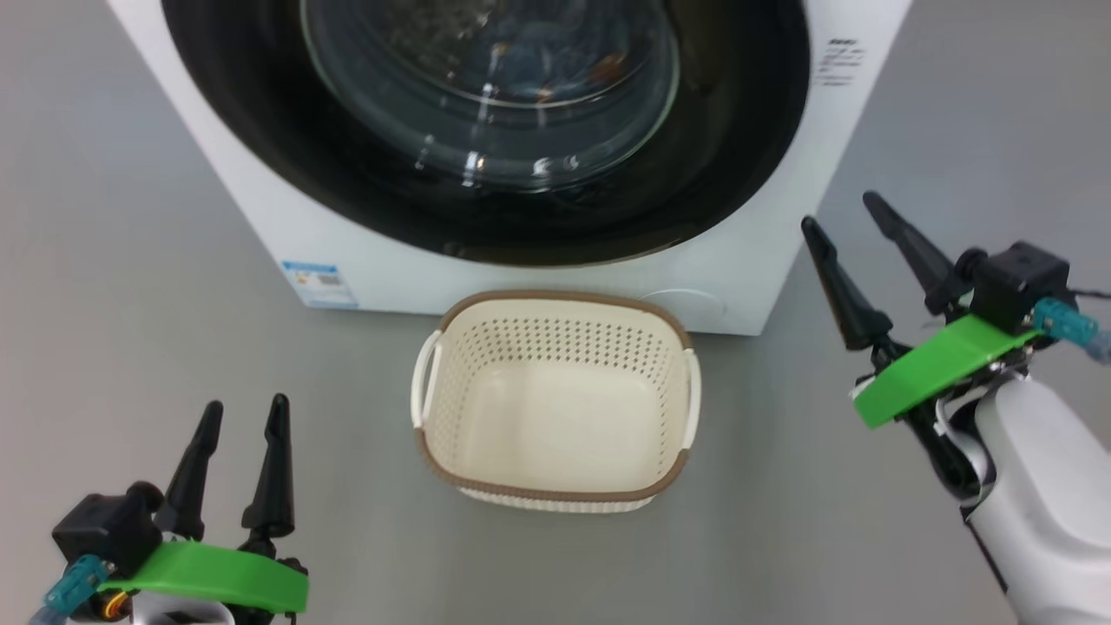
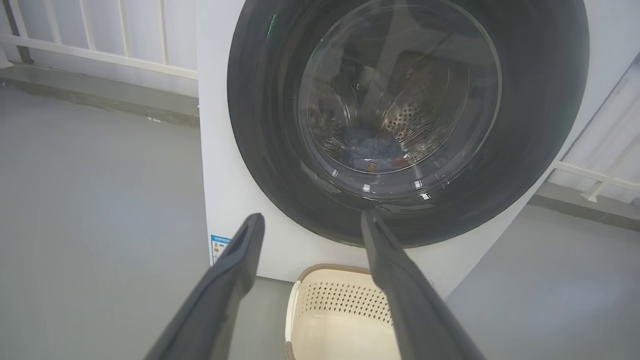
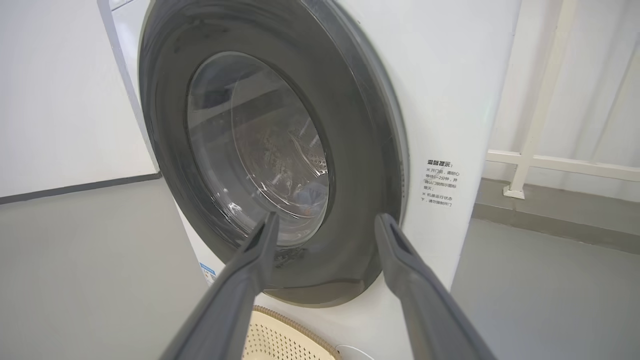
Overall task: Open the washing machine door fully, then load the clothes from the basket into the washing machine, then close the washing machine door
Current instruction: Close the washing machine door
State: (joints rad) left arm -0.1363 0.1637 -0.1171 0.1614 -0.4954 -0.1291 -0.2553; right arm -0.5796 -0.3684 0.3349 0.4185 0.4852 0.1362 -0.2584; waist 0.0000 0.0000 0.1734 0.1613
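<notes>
Closing step looks done: washing machine door [image 1: 495, 104] shut, basket [image 1: 555, 299] empty. Left end effector [image 1: 246, 408] and right end effector [image 1: 840, 213] gape empty; backing away seems next.

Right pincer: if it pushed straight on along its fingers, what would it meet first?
Probably the closed washing machine door, low down beside its glass window. The right pincer stands open and apart from the door; how far off is unclear.

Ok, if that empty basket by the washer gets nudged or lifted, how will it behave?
The basket looks empty, thin and perforated, so probably light. On the smooth grey floor it would likely slide, not tip. Lifted by one handle, it may tilt.
</notes>
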